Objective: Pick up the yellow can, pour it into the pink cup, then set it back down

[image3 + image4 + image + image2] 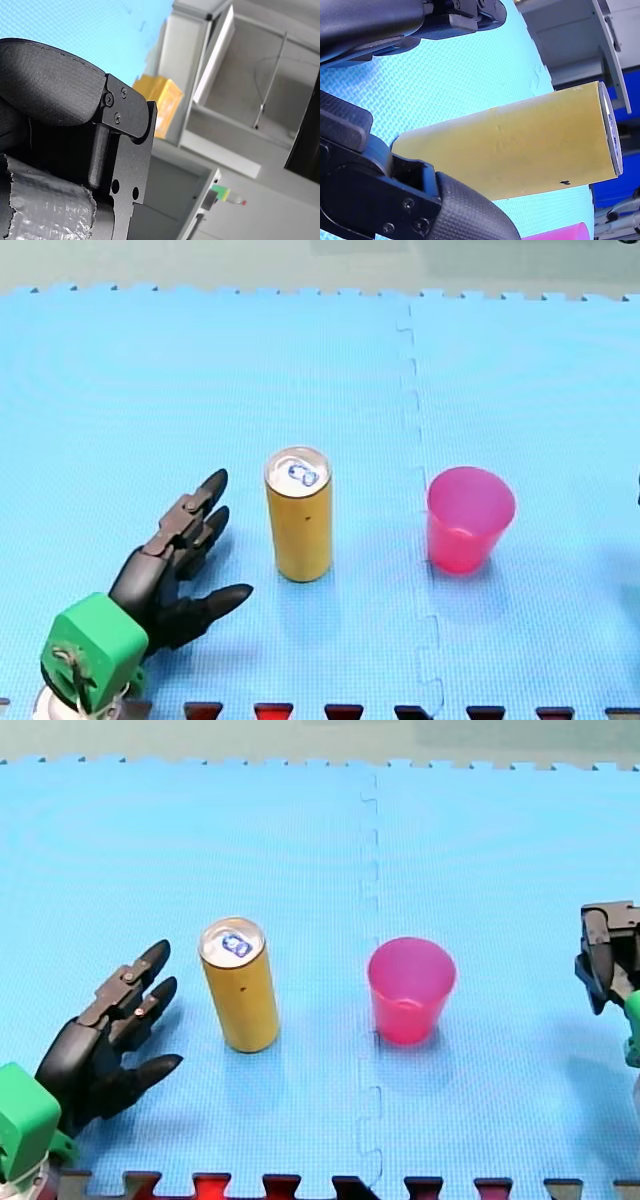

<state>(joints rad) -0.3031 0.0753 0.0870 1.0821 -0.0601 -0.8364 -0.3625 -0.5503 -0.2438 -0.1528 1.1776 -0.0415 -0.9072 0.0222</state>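
Just beside the upright yellow can [299, 520], the left hand [180, 565] holds nothing.

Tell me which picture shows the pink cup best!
The second head view: the pink cup stands whole and upright near the middle. The first head view shows it whole too, further right. The second wrist view catches just a pink sliver.

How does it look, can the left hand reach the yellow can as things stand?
Probably yes: the left hand is open right beside the upright yellow can, bare mat between them. The pink cup and right hand lie on the can's other side.
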